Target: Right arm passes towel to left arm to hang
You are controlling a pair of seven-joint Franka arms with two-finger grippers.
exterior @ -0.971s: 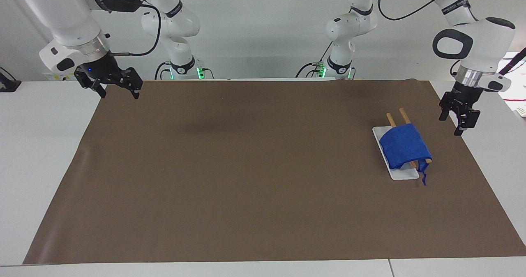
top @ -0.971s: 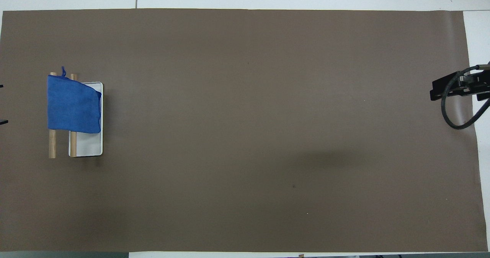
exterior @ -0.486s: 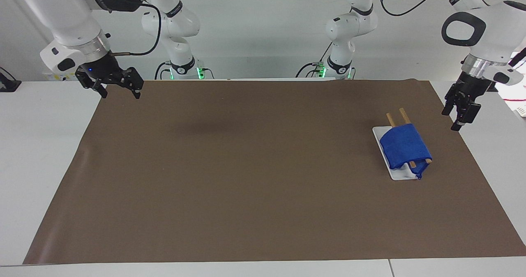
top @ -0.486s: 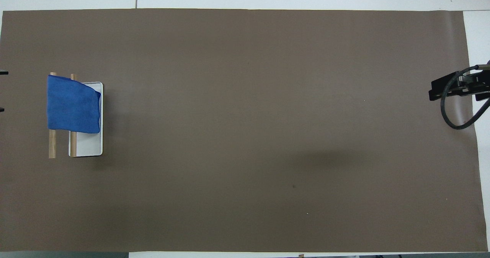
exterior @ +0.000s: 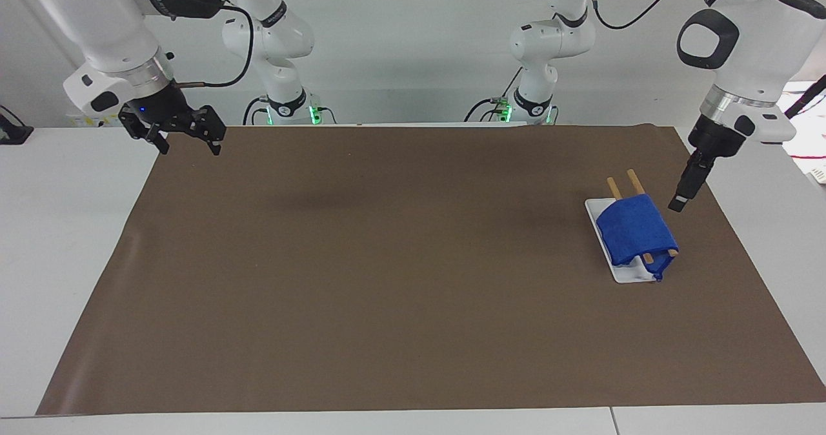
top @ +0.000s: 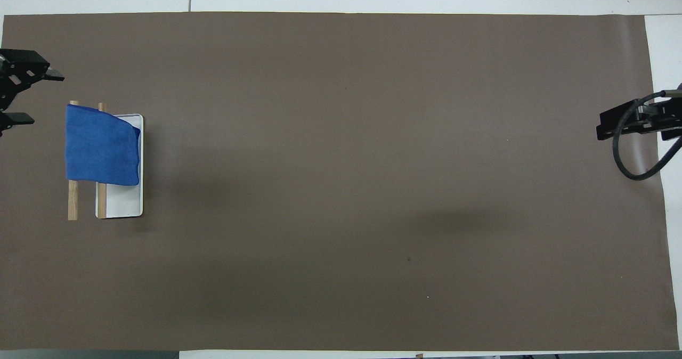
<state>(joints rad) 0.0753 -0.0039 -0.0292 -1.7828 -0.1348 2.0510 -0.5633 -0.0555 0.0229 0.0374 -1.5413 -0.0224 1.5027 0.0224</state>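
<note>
The blue towel (exterior: 635,232) hangs folded over two wooden rods (exterior: 634,180) on a white base (exterior: 629,273), at the left arm's end of the table. It also shows in the overhead view (top: 101,146), over the rods (top: 73,204) and the base (top: 125,202). My left gripper (exterior: 681,196) is open and empty, raised over the mat beside the rack, apart from the towel; the overhead view (top: 40,97) shows its fingers spread. My right gripper (exterior: 187,146) is open and empty, and waits over the mat's corner at the right arm's end (top: 607,127).
A brown mat (exterior: 387,261) covers most of the white table (exterior: 64,228). The two arm bases stand at the robots' edge of the table. A black cable (top: 626,162) loops from the right wrist.
My left gripper has turned and swung in over the mat toward the rack, and now shows in the overhead view. The towel's corner cord dropped closer to the base. The right arm stayed still.
</note>
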